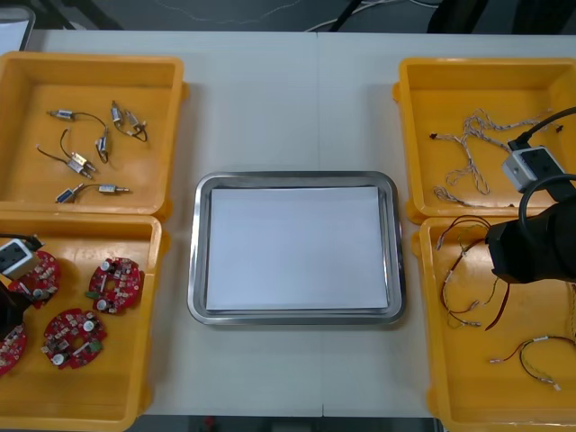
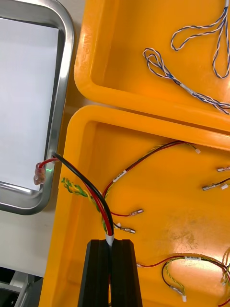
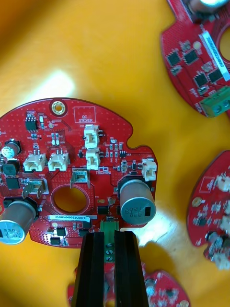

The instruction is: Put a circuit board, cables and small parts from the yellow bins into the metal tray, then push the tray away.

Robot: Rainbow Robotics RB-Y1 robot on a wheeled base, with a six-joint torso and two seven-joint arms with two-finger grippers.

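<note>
My right gripper (image 2: 110, 241) is shut on the white label on a black and red cable (image 2: 81, 180), above the near right yellow bin (image 2: 158, 192). The cable runs out over the bin's wall, and its red connector (image 2: 39, 173) hangs over the rim of the metal tray (image 2: 61, 91). In the near left yellow bin (image 1: 148, 306), my left gripper (image 3: 109, 235) is shut on the green terminal at the edge of a round red circuit board (image 3: 72, 144). The tray (image 1: 292, 178), white inside, holds nothing.
Other red boards (image 1: 115, 282) lie around the held one. More red and yellow cables (image 1: 531, 351) lie in the near right bin. The far right bin holds twisted blue and white cables (image 1: 468, 144). Small metal parts (image 1: 90, 144) sit in the far left bin.
</note>
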